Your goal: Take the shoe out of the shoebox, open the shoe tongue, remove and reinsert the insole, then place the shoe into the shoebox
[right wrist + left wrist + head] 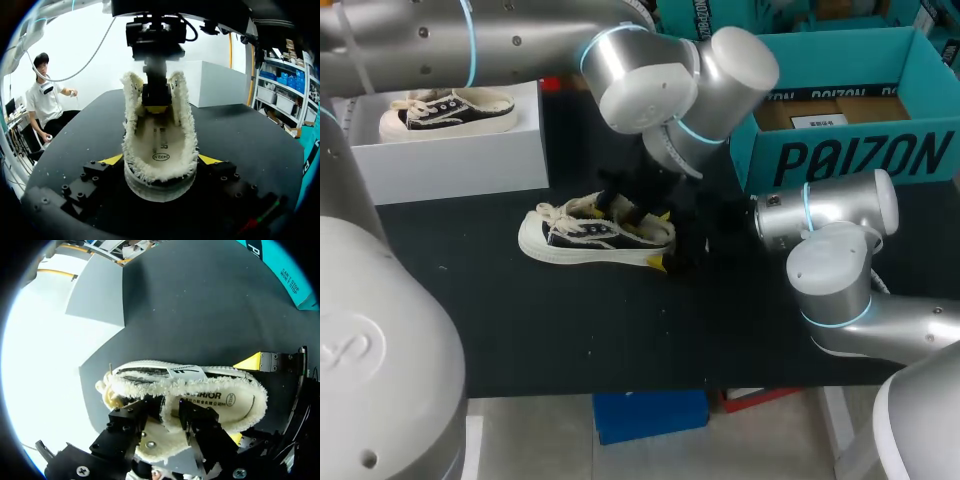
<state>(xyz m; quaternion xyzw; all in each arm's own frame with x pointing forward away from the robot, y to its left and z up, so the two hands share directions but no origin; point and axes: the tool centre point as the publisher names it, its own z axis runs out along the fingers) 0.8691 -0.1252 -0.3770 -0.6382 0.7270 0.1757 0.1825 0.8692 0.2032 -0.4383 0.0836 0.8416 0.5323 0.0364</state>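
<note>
**Head view**
- Left gripper (632,212): its tips are inside the mouth of the low-top shoe (575,236), which is black canvas with cream fringed trim and a white rubber sole.
- Right gripper (660,238): at the heel end of the shoe, with one yellow tip on each side.
- Shoe position: upright on its sole on the black table (570,330), toe pointing away from the right gripper.
- Teal cardboard shoebox (860,155): open, behind the right gripper, well apart from the shoe.
- White box (450,165): on the toe side of the left gripper, apart from the shoe. It carries a second shoe (445,110) of the same pattern.

**Left wrist view**
- Left gripper (170,412): fingers set narrow, pinching a cream fringed flap of the shoe (150,382) at the lace end of the mouth.
- Cream printed insole (215,396): flat inside the shoe, beside the fingers toward the heel.

**Right wrist view**
- Right gripper (161,159): fingers spread wide, both yellow tips against the heel sides, holding the shoe (132,125).
- Insole (160,142): inside the shoe, just ahead of the right gripper.
- Left gripper (156,107): ahead, at the far end of the shoe mouth.
</note>
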